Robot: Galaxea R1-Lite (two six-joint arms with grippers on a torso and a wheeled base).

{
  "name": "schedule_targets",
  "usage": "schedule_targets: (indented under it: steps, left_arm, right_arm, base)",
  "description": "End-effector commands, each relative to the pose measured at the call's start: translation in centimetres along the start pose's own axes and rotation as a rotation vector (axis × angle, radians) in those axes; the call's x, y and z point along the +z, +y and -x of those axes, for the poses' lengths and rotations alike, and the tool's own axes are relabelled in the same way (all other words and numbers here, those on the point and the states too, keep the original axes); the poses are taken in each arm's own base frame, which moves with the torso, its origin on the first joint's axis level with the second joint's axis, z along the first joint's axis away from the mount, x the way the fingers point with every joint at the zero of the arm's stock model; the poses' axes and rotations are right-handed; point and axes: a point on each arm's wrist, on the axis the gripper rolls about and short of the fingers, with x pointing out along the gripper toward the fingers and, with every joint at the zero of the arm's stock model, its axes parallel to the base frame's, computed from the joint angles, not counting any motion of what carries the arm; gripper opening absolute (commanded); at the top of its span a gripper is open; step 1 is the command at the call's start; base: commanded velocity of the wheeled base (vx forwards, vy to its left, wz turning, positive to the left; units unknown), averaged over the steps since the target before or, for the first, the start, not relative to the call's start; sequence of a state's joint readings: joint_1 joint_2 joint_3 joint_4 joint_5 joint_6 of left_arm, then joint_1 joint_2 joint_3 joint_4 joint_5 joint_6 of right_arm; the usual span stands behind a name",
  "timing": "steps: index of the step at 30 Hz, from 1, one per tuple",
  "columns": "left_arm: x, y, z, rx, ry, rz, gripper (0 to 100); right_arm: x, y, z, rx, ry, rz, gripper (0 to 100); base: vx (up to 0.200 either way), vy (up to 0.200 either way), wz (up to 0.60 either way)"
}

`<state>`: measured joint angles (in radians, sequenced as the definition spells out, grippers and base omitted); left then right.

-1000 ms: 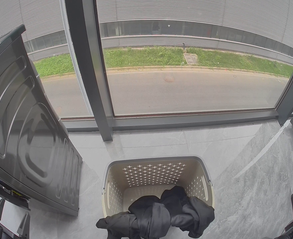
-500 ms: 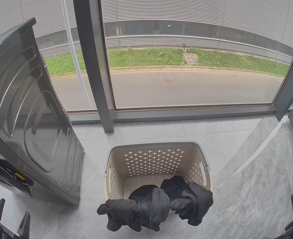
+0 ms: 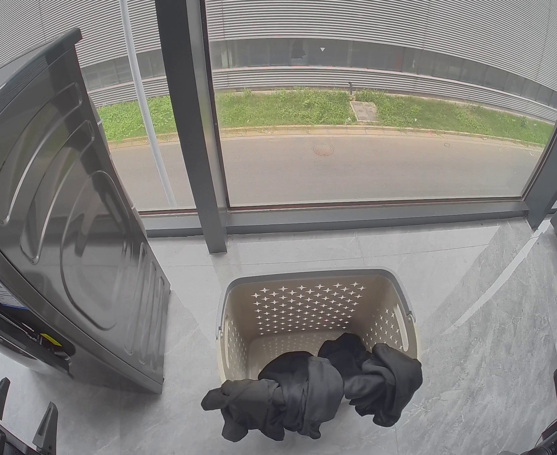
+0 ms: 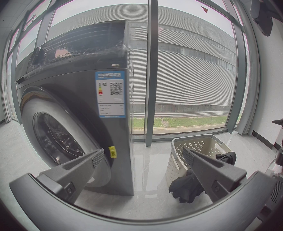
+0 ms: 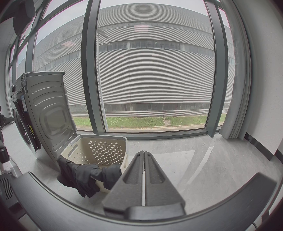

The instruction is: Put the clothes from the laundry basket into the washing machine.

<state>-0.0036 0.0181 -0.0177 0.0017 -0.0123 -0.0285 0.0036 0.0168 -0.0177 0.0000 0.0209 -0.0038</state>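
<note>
Head view | clothes (image 3: 303,396) drape basket (image 3: 303,311) rim | basket floor partly hidden

floor (image 3: 499,323): grey marble tile | window (image 3: 367,96): floor-to-ceiling, dark frames | outside: corrugated grey building (image 3: 379,14)

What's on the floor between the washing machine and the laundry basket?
Nothing. The head view shows bare grey floor between washing machine and laundry basket.

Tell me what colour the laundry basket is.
The laundry basket is cream-beige, with star-shaped cut-outs in its walls. The head view shows it best.
</note>
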Motion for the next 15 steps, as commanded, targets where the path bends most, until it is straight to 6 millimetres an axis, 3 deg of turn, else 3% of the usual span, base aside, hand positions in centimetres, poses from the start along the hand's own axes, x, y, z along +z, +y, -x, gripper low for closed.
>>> schedule_targets:
  steps: [1,15]
  left_arm:
    - [-0.49,0.01,0.02,0.001,-0.002,0.001,100]
    - [-0.49,0.02,0.02,-0.001,-0.002,0.001,100]
  right_arm:
    - [-0.51,0.0,-0.07,0.0,0.01,0.001,0]
    - [-0.51,0.0,-0.07,0.002,0.01,0.001,0]
  base:
    - [0.0,0.2,0.0]
    - [0.0,0.2,0.0]
